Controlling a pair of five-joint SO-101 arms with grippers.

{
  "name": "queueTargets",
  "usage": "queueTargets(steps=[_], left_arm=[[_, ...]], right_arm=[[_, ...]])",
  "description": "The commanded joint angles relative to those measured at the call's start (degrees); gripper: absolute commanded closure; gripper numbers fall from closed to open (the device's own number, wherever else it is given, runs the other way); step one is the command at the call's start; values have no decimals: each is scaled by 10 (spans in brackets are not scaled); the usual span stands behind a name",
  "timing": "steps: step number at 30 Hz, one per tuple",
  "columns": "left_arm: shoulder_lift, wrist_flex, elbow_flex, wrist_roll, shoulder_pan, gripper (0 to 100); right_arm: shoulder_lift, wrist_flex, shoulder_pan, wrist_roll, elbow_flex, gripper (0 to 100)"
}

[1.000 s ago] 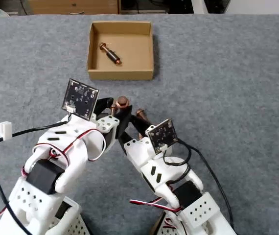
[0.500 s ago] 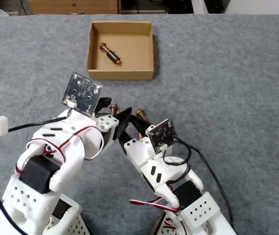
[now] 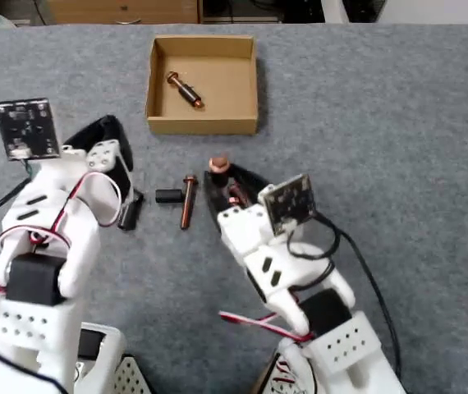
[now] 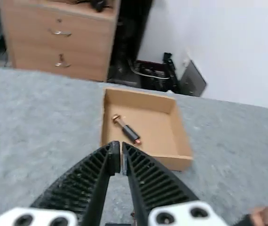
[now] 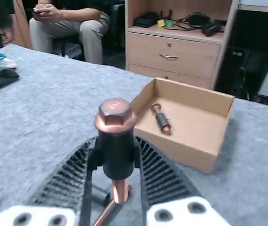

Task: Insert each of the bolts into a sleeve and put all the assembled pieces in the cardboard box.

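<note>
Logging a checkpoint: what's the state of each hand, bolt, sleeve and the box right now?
left hand: shut, empty.
right hand: shut on held assembly.
held assembly: bolt in sleeve, upright.
cardboard box: open, boxed assembly lying inside.
loose bolt: lying flat, no sleeve.
loose sleeve: lying beside loose bolt, empty.

White arms (image 3: 53, 238), blk motors (image 3: 33, 279), ribbed jaws.

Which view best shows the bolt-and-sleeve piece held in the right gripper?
Right wrist view: the sleeved bolt stands upright in the right gripper, head and tip visible. High view shows mainly its head. Left wrist view catches a copper spot at its edge, possibly it.
</note>
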Motion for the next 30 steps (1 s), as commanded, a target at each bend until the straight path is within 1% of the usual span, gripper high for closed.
queueTargets(steps=[1, 2, 4, 7, 10, 17, 20, 25, 30], left_arm=[[2, -48, 40, 30, -31, 980], [2, -66, 61, 36, -33, 980], [6, -107, 113, 53, -35, 980], [44, -208, 199, 70, -34, 976], [111, -251, 205, 70, -35, 976], [306, -259, 142, 76, -34, 980], [371, -259, 119, 76, -50, 980], [427, -306, 107, 76, -66, 980], [443, -309, 107, 76, -62, 980]], right_arm=[[79, -2, 27, 10, -101, 997], [107, -2, 30, 11, -120, 996], [165, -2, 31, 40, -158, 996], [252, -3, 44, 54, -212, 996], [331, -4, 60, 54, -270, 996], [502, -77, 92, 55, -371, 996], [576, -95, 101, 56, -419, 996], [730, -142, 113, 57, -511, 996], [886, -153, 116, 55, -636, 995]])
